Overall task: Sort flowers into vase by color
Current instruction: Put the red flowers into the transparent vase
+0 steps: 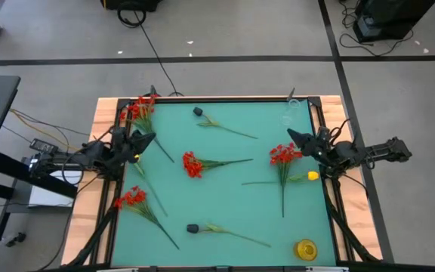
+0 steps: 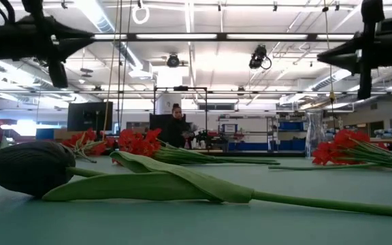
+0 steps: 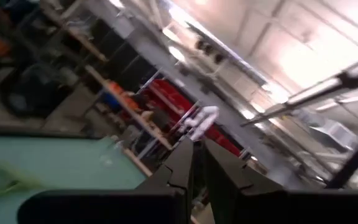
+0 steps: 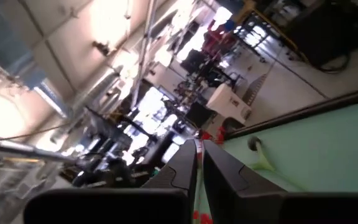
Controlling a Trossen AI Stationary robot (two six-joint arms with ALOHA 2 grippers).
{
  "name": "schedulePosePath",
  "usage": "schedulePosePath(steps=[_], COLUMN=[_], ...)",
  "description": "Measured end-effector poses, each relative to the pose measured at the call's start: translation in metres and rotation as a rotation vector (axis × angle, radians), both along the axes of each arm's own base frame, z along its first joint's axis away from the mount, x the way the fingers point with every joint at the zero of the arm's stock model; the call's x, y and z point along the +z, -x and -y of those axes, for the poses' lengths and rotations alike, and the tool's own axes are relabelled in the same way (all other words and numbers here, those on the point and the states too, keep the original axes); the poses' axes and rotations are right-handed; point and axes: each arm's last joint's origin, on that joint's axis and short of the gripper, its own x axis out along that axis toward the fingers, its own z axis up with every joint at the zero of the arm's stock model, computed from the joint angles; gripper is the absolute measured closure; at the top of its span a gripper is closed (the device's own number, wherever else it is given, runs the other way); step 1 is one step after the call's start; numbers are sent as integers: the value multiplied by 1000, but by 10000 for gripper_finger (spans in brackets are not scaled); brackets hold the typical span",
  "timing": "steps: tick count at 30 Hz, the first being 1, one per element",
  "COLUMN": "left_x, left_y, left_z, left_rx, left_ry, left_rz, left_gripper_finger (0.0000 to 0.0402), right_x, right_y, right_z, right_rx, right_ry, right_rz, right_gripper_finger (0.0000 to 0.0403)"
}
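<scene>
From the overhead camera I see the flowers spread flat across the green table [image 1: 225,204]. A red bunch [image 1: 140,112] lies at the far left corner and another red bunch [image 1: 131,199] at the left edge nearer me. A third red flower [image 1: 192,165] lies mid-table. A fourth red bunch [image 1: 282,155] lies right of centre, stem running toward the near edge. The yellow flower [image 1: 312,176] lies just beside it, head toward the right edge. One dark-headed flower [image 1: 198,112] sits near the far edge, the other dark-headed flower [image 1: 192,228] near the front edge; in the low view this one [image 2: 31,167] fills the foreground.

A clear glass vase [image 1: 292,106] stands at the far right corner. A yellow vase [image 1: 306,248] is at the near right corner; I think upright, hard to tell from above.

Left gripper [image 1: 146,140] hangs raised over the left edge, jaws pressed nearly together, holding nothing. Right gripper [image 1: 293,137] hangs raised above the right-side red bunch, jaws likewise closed and empty.

A person [image 2: 176,126] stands in the room behind.
</scene>
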Motion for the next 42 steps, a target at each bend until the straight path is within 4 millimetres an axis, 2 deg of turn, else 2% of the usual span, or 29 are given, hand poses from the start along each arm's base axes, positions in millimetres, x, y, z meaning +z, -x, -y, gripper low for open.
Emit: schedulePosePath(steps=[5,10,13,19,24,27,32,37,40,42], left_x=[-5,-12,-17,-9,1,16,41,53,53,51], left_y=[-3,-8,-14,-28,-39,-43,-45,-49,-54,-58], left_z=[0,-4,-8,-13,-16,-16,-20,-32,-40,-44], left_rx=[-8,43,58,2,-73,-142,-115,-78,-111,-141], left_ry=[29,41,73,71,94,79,12,33,57,78], left_rz=[-45,-123,-206,-325,-412,-492,-728,-865,-863,-863], left_gripper_finger=[361,360,354,319,288,276,273,273,273,273], right_x=[26,51,67,94,108,109,94,82,72,65], right_y=[-1,-16,-32,-78,-115,-128,-134,-133,-133,-133], right_z=[3,4,4,3,1,3,16,20,19,18], right_rx=[-21,-53,-59,4,52,63,82,84,116,194], right_ry=[54,90,98,192,212,112,-299,-671,-767,-735], right_rz=[-22,-102,-157,-376,-536,-632,-859,-1081,-1251,-1386], right_gripper_finger=[366,366,366,365,337,315,310,311,311,311])
